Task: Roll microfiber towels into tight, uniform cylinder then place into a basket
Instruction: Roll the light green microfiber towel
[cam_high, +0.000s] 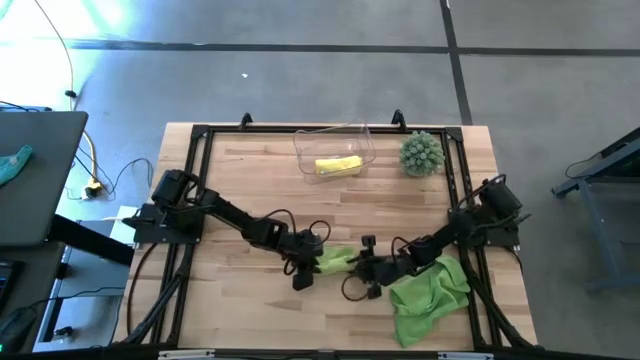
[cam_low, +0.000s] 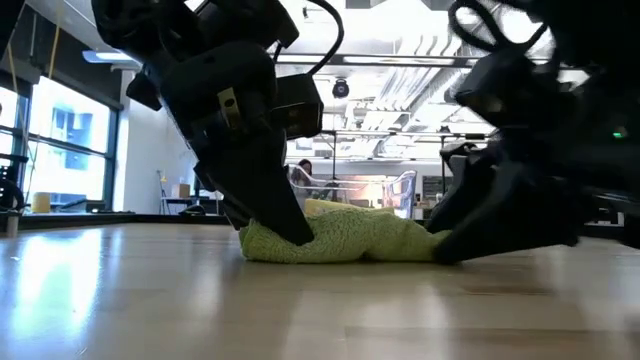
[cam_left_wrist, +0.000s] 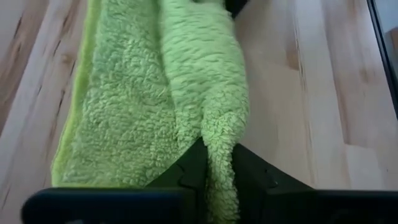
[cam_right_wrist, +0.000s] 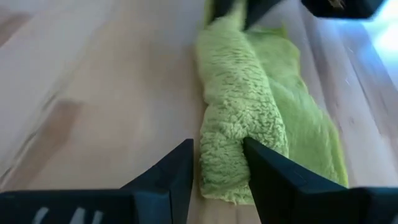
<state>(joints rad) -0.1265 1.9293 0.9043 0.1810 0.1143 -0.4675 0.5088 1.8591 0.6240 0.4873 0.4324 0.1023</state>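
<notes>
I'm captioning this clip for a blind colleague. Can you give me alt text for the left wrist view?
A lime green towel, partly rolled into a fuzzy ridge, lies on the wooden table. The left claw pinches the near end of the roll between its two dark fingers.

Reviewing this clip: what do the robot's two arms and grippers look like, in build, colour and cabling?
Both arms are black and jointed, mounted on a black frame at the table's sides. Black cables loop loosely beside the left gripper and right gripper. Each gripper has two flat, dark, wedge-shaped fingers. In the low view, a small yellowish label sits on one gripper's housing.
</notes>
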